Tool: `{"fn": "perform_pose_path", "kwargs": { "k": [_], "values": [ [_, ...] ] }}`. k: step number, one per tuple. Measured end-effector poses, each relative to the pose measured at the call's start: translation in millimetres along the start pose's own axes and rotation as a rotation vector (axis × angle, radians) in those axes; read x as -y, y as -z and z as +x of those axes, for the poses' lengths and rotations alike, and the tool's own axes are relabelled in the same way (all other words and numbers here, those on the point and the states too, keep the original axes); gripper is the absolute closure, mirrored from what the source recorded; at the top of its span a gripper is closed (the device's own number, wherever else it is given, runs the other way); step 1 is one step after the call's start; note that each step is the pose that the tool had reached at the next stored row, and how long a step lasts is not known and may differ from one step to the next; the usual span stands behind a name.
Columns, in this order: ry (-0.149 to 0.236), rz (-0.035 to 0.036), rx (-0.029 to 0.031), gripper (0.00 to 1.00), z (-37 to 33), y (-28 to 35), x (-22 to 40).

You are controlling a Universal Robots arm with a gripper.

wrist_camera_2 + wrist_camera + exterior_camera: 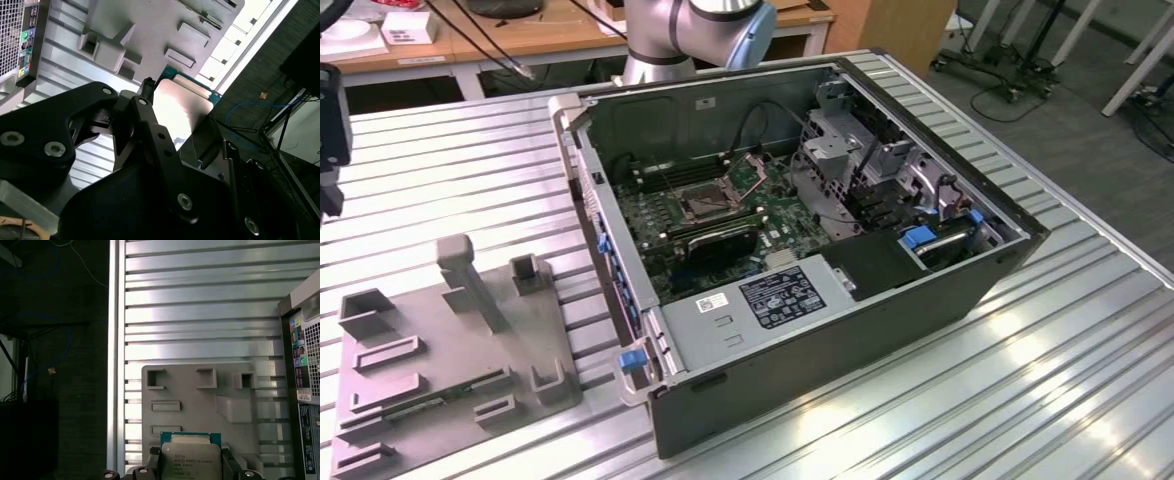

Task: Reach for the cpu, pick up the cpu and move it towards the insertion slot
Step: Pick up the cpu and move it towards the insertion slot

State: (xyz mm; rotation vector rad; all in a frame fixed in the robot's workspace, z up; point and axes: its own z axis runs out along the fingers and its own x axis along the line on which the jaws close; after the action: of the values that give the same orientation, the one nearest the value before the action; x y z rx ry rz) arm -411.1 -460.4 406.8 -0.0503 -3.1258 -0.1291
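My gripper point(189, 466) pinched the cpu point(190, 459) by opposite edges, likely sparing its contacts, above the grey parts tray point(195, 390), well apart from the insertion slot point(700, 205).

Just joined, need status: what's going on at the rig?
The arm's gripper is closed on the cpu, holding it by its edges above the grey parts tray on the metal table. The cpu has not reached the socket in the open computer case beside the tray.

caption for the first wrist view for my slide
The gripper holds the cpu by its edges, with the grey fixture tray and slatted metal table behind.
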Motion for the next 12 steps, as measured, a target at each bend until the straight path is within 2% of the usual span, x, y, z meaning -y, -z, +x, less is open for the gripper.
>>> {"fn": "perform_pose_path", "kwargs": {
  "k": [6,12],
  "values": [
    [0.0,-0.0001,0.0002,0.46,-0.4,8.1,-0.7],
    [0.0,-0.0001,-0.0004,0.46,-3.1,8.4,-0.8]
  ]
}}
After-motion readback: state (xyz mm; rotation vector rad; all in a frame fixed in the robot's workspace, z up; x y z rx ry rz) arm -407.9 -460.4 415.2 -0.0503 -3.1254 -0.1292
